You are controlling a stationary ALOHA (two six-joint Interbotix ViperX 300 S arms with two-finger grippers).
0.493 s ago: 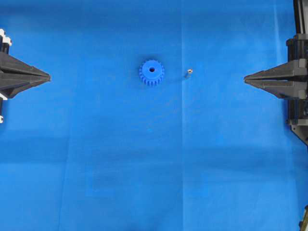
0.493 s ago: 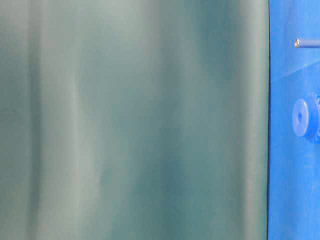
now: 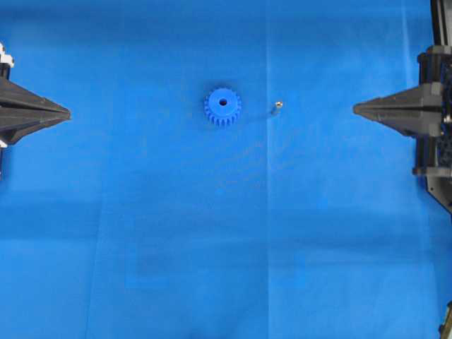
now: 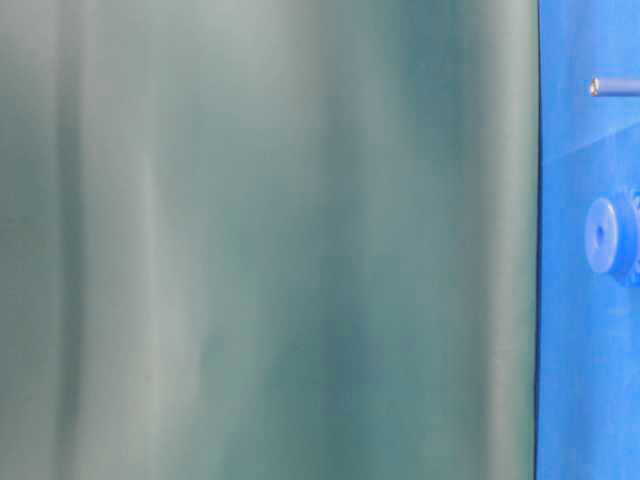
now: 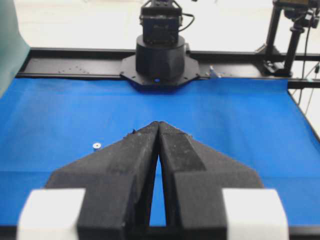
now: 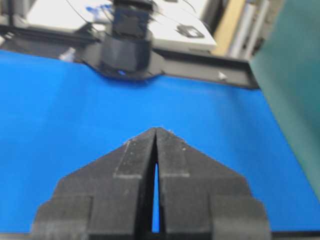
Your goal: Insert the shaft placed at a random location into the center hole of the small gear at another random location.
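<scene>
Shaft (image 3: 277,106) upright on the blue cloth (image 3: 212,233), long axis vertical, just right of the small gear (image 3: 223,106) with center hole (image 3: 223,102) facing up. Between left gripper (image 3: 68,111) and right gripper (image 3: 355,108), well apart from both. Both closed, tips together, empty.

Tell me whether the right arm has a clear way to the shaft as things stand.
Probably yes. Only bare blue cloth lies between the right gripper and the shaft. The small gear sits beyond it. The fingers are shut and must open first.
</scene>
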